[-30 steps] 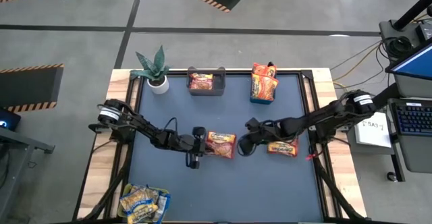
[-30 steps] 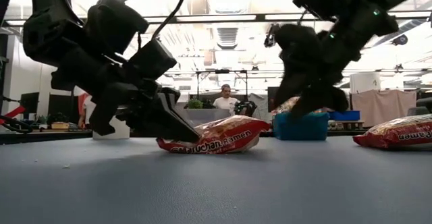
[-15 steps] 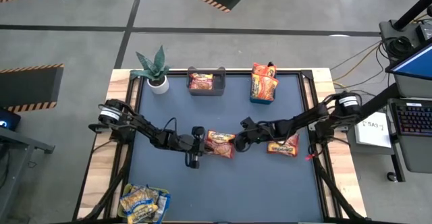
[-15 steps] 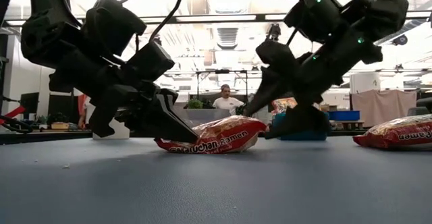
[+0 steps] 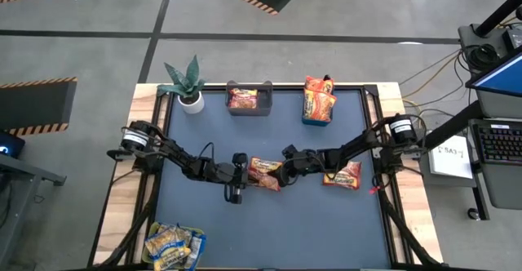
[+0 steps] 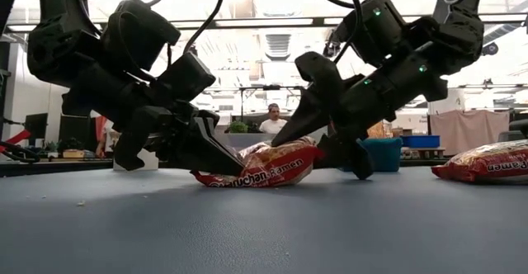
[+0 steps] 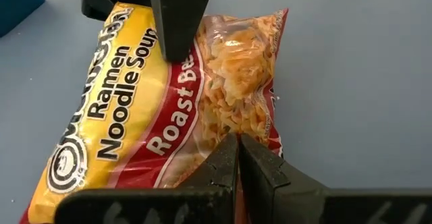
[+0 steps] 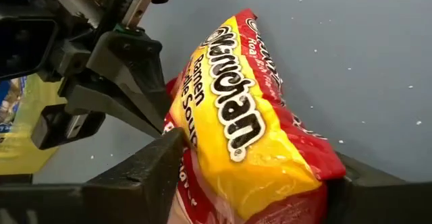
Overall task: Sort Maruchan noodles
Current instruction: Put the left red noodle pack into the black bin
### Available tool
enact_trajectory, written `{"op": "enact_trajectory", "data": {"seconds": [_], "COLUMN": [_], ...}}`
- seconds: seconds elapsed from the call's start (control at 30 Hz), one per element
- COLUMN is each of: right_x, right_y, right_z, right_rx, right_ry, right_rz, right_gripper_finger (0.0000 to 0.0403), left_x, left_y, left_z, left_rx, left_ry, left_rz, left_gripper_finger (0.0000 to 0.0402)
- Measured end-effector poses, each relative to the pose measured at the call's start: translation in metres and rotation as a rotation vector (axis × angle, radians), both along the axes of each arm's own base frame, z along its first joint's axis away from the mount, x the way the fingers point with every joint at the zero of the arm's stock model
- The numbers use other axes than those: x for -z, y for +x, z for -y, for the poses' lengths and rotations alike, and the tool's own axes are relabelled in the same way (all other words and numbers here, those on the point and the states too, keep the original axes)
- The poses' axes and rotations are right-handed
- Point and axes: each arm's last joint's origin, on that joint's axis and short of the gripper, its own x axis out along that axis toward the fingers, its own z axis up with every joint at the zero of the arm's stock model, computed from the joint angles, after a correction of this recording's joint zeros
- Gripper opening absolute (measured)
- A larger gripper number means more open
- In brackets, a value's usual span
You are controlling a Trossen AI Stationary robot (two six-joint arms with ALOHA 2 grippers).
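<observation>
A red-and-yellow Maruchan noodle packet (image 5: 265, 174) lies flat on the blue mat at mid-table. My left gripper (image 5: 245, 175) is shut, with its tips at the packet's left end. My right gripper (image 5: 282, 170) stands open at the packet's right end, with one finger (image 8: 152, 173) on each side of the packet (image 8: 236, 136). A second red packet (image 5: 342, 176) lies flat to the right, under my right arm. My left gripper's shut fingers (image 7: 237, 150) lie on the packet's red edge (image 7: 202, 133) near its left end, slanting down from the table's left. The packet rests on the mat (image 6: 247, 177). My right gripper reaches over the packet's right end (image 6: 301, 154), slanting down from the right. I cannot tell whether its fingers touch the packet.
A dark bin (image 5: 249, 99) with a red packet and a blue bin (image 5: 318, 101) with orange packets stand at the far edge. A potted plant (image 5: 186, 83) stands at the far left. A bin of yellow packets (image 5: 173, 246) sits at the near left.
My right gripper has moved down and toward the table's left, from between the two packets to the middle packet, and has tipped its fingers lower. They now straddle that packet's right end. My left gripper has kept its place at the packet's left end.
</observation>
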Motion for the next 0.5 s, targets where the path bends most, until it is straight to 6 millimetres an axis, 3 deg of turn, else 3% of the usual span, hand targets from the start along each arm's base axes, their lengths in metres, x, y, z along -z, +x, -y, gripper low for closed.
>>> {"op": "enact_trajectory", "data": {"seconds": [0.3, 0.5], "right_x": [-0.004, -0.01], "right_y": [0.001, 0.0], "right_z": [0.0, 0.0], "right_rx": [-0.02, -0.034], "right_ry": [-0.016, -0.044], "right_rz": [0.016, 0.029], "right_gripper_finger": [0.0131, 0.0105], "left_x": [-0.002, -0.015], "left_y": [0.0, -0.001], "left_z": [0.0, -0.001], "left_rx": [0.004, 0.024], "left_ry": [0.006, 0.039], "left_rz": [0.02, 0.063], "left_gripper_finger": [0.0, 0.0]}}
